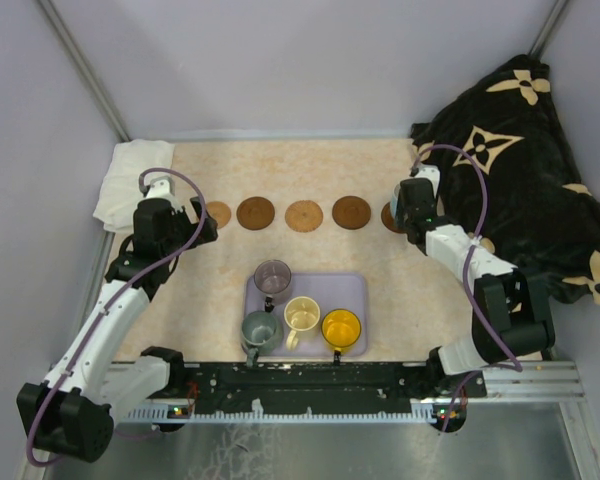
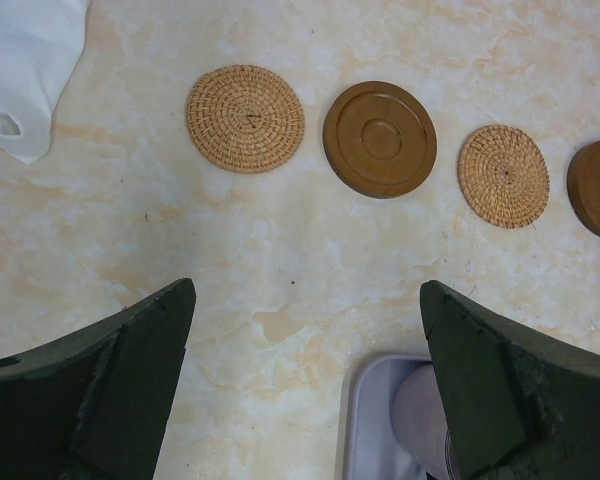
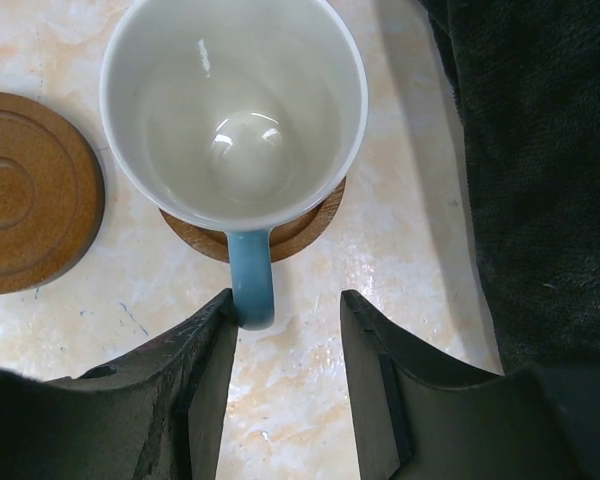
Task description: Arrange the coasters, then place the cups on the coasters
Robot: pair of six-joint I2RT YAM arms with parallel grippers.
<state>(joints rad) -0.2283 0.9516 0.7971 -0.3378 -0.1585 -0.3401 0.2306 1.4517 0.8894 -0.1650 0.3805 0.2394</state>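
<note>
Nearest the bases, the lavender tray [image 1: 355, 290] is holding four cups: the grey-green cup [image 1: 260, 330], cream cup [image 1: 302, 314] and yellow-orange cup [image 1: 341, 327] are standing along its near side, the purple-grey cup [image 1: 272, 276] behind them. The left arm [image 1: 100, 340] is stretching from the near left corner up and inward, its left gripper [image 2: 308, 290] hanging over bare table between the tray and the coaster row, jaws spread wide around nothing. The right arm [image 1: 490, 320] is bending at an elbow on the right and reaching back inward, its right gripper [image 3: 285, 297] pointing down with jaws partly apart, clamping nothing; the blue handle [image 3: 250, 285] is poking toward the gap, right beside one finger. The white cup [image 3: 235, 110] is sitting upright on the end coaster [image 3: 310, 225]. Leftward, a wooden coaster [image 2: 595, 188], a woven coaster [image 2: 503, 176], a second wooden coaster [image 2: 380, 139] and a second woven coaster [image 2: 245, 118] are lying in line, each apart from the next. Farthest back, a white cloth [image 1: 125, 180] is lying left and a dark blanket [image 1: 520, 170] right.
</note>
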